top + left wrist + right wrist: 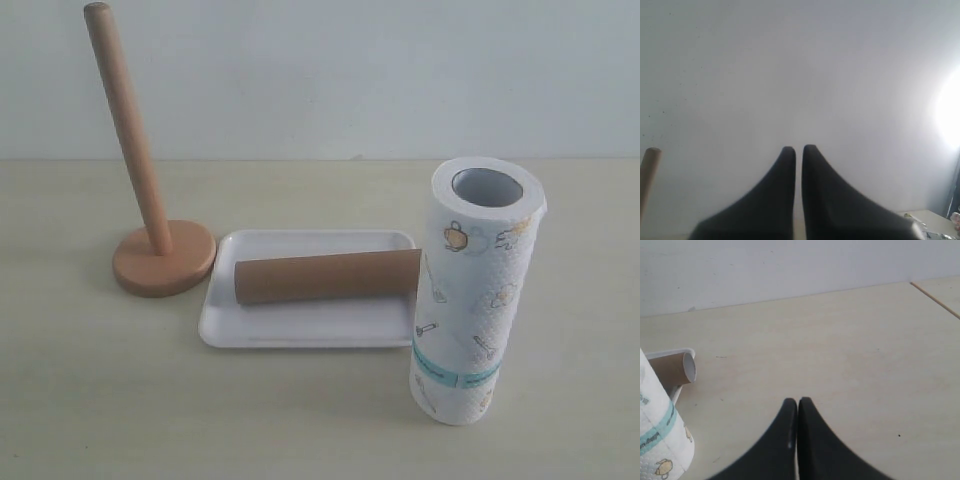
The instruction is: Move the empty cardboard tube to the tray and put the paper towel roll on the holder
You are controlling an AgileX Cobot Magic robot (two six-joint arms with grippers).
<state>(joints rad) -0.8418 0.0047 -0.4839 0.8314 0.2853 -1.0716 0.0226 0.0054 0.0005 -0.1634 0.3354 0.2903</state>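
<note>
The brown cardboard tube point(328, 276) lies across the white tray point(300, 335) at the table's middle; its open end point(688, 367) shows in the right wrist view. Right of the tray, the printed paper towel roll point(475, 290) stands upright on the table, its teal band low point(657, 432). The wooden holder point(150, 240) stands bare at the left, and its dowel tip point(647, 172) appears in the left wrist view. My left gripper point(798, 148) is shut, empty, facing the wall. My right gripper point(798, 400) is shut, empty, over bare table beside the roll. Neither gripper appears in the exterior view.
A pale wooden table point(90, 400) carries everything, with a plain white wall point(350, 70) behind it. A table seam or edge point(935, 297) runs at one corner of the right wrist view. Small clutter point(935, 232) sits at a far corner in the left wrist view.
</note>
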